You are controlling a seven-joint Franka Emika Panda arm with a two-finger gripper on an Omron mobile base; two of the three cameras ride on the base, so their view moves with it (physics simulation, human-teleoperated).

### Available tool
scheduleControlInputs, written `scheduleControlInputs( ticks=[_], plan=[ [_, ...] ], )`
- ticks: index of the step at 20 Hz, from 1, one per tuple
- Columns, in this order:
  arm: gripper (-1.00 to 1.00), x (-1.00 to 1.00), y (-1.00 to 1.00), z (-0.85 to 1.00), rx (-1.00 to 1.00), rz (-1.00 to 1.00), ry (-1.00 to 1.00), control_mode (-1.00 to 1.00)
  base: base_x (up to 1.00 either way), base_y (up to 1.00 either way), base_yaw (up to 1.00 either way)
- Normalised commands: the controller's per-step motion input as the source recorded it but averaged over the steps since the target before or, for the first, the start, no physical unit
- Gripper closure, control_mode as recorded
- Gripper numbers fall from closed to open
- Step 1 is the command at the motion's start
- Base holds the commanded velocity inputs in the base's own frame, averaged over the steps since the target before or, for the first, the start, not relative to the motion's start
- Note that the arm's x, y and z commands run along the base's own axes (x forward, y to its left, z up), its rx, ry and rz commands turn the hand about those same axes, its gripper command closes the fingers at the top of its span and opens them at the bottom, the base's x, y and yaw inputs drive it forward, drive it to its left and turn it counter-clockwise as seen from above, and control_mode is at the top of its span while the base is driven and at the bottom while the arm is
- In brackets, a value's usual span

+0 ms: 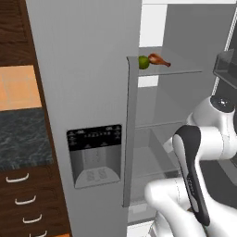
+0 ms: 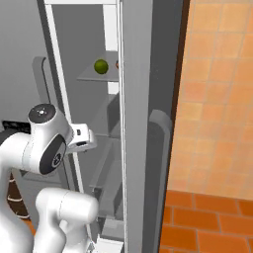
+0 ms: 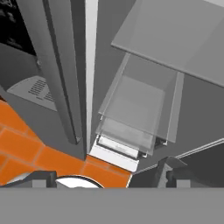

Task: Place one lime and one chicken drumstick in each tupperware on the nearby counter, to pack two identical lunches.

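Observation:
A green lime and a reddish-brown chicken drumstick lie side by side on the upper glass shelf of the open fridge. From the right base view the lime shows clearly, while the drumstick is a sliver behind the door edge. My gripper is open with nothing between its fingertips. It points down into the lower fridge, well below that shelf. The dark marbled counter is at the far left. The tupperware is out of view.
The shut grey fridge door with its dispenser panel stands left of the opening. Clear drawers and a glass shelf sit in the lower fridge. Orange floor tiles lie below. A tall grey door edge borders the opening on the right.

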Motion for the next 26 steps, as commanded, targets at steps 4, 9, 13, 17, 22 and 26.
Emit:
scheduleControlInputs(
  ticks=[4,9,13,17,22,26],
  plan=[
    [-1.0,0.0,0.0,0.0,0.0,0.0,0.0,1.0,0.51,-0.01,0.02],
    [-1.0,0.34,-0.07,0.01,0.0,0.0,-0.1,-1.0,0.0,0.0,0.0],
    [-1.0,0.0,-0.2,0.47,0.0,-0.02,-0.28,-1.0,0.0,0.0,0.0],
    [-1.0,0.19,-0.12,0.93,0.02,-0.07,-0.13,-1.0,0.0,0.0,0.0],
    [-1.0,0.21,-0.21,0.92,0.06,-0.07,-0.02,-1.0,0.0,0.0,0.0],
    [-1.0,0.5,-0.23,0.19,0.0,-0.02,-0.14,-1.0,0.0,0.0,0.0]
  ],
)
